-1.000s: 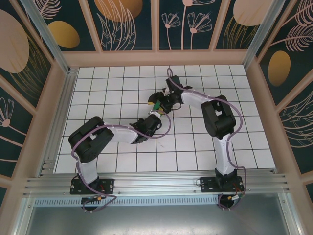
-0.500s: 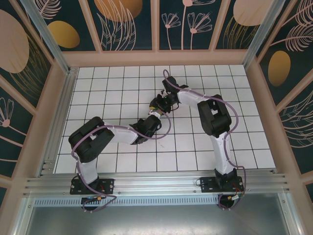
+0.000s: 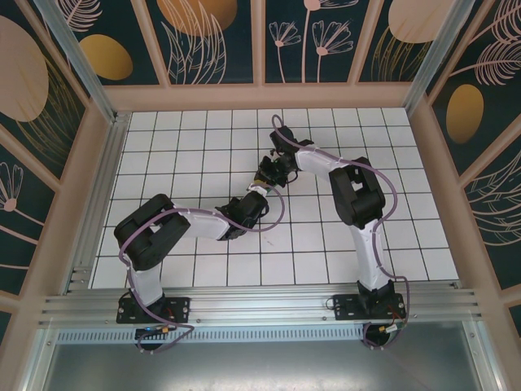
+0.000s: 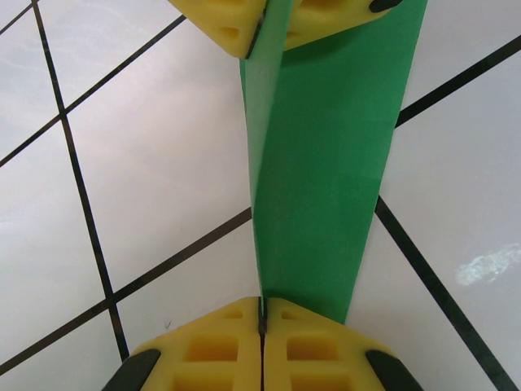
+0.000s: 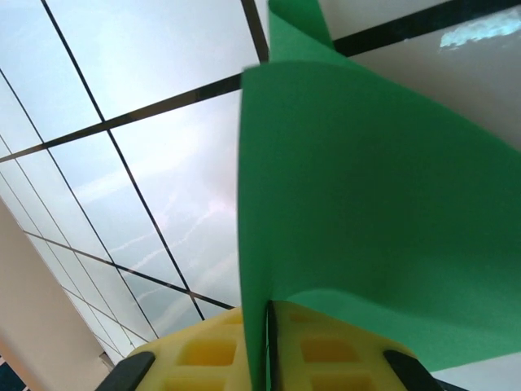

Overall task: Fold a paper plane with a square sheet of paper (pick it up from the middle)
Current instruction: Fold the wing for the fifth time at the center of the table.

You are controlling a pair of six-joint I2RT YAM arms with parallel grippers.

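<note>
The square sheet of paper (image 4: pixel 326 179) is a folded green strip held upright over the white tiles, between the two grippers. My left gripper (image 4: pixel 262 314) is shut on its near end, yellow pads pressed together on the folded edge. At the far end, the right gripper's yellow fingers (image 4: pixel 236 24) are nearly closed around the same edge. In the right wrist view the green paper (image 5: pixel 366 204) fans out wide above my right gripper (image 5: pixel 269 326), whose pads are nearly closed around its fold. From above, the left gripper (image 3: pixel 260 187) and right gripper (image 3: pixel 267 172) meet near the table's middle.
The white tiled table (image 3: pixel 195 147) has black grid lines and wooden walls on three sides. A metal rail (image 3: pixel 260 305) runs along the near edge by the arm bases. Both arms' purple cables (image 3: pixel 281 213) loop over the tiles near the grippers.
My right gripper has nearly shut around the far end of the green paper. The left gripper has kept its hold without moving.
</note>
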